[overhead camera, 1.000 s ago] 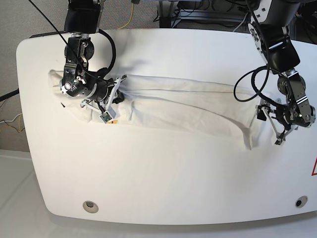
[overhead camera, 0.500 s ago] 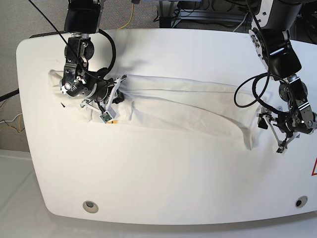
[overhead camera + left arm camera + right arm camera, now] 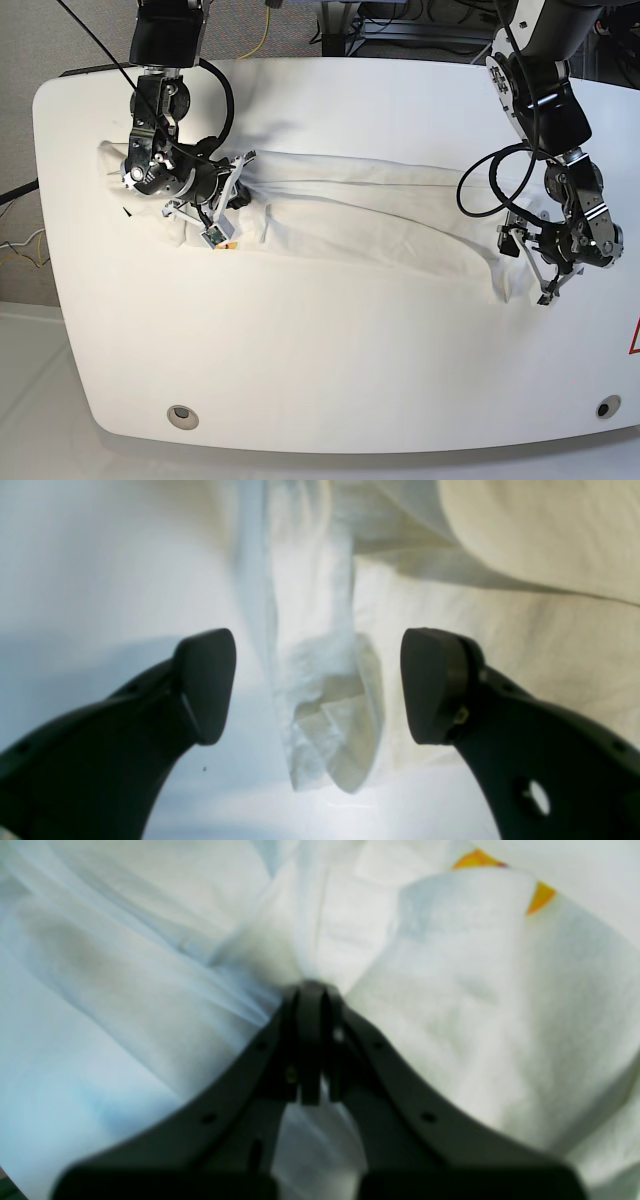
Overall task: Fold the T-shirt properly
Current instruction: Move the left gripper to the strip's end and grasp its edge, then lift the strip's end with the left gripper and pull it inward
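We count one T-shirt [image 3: 380, 215], two grippers, left [image 3: 530, 268] and right [image 3: 228, 200], one white table [image 3: 330, 360], and seemingly two round holes by its near edge.

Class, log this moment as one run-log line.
right gripper: shut on T-shirt | left gripper: jaws open, straddling shirt corner | fold: unfinished

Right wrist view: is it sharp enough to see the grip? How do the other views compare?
Right wrist view: soft throughout, bluish cast at left, yet the right claw reads as shut on the T-shirt. Left wrist view: fingertips fairly sharp, cloth corner legible, fabric above blurred, glare on the table. Base view: sharp, evenly lit, faint shadows.
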